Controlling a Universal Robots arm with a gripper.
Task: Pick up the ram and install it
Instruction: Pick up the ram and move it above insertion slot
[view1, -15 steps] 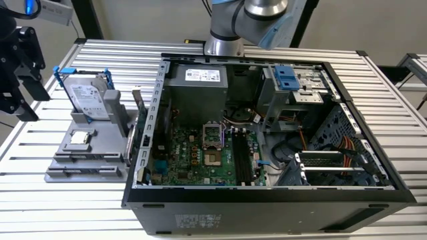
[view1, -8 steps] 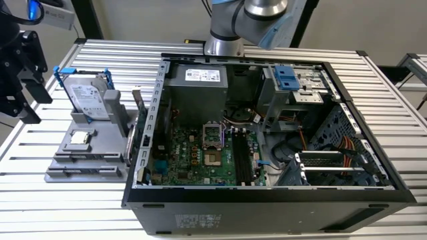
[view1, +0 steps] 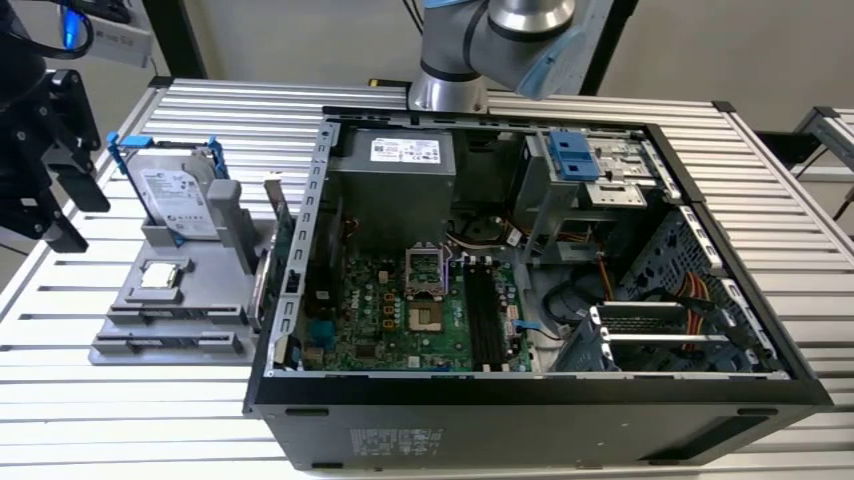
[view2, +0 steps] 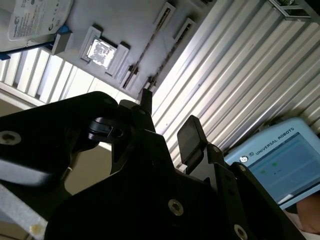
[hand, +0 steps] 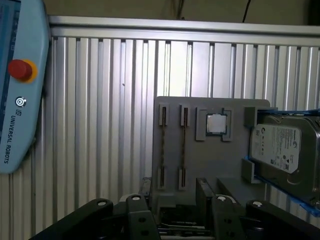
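**Q.** What stage does the figure show?

**A.** Work on the ram has hardly begun. My jaws (view2: 167, 114) stand apart with nothing between them. In the exterior view they hang at ten o'clock from the grey moulded holder (hand: 210, 160). The ram (hand: 163, 147), a thin long stick seen edge-on, sits in one holder slot, with a second like it just beside. I touch neither. The long black slots (view1: 483, 320) on the green motherboard (view1: 387, 310) look unfilled, so I judge pick-up and installation both outstanding.

**Q.** What surrounds it, and what obstructs?

**A.** In the exterior view the holder lies at nine o'clock from the open black computer case (view1: 534, 385), on the ribbed aluminium worktop (view1: 134, 410). The silver hard drive in its blue frame (view1: 174, 195) stands at twelve o'clock from the small square silver chip (view1: 160, 275). A pale blue handheld control tablet (hand: 15, 85) rests well apart. The case's side wall stands between holder and slots, and I judge it the chief obstacle.
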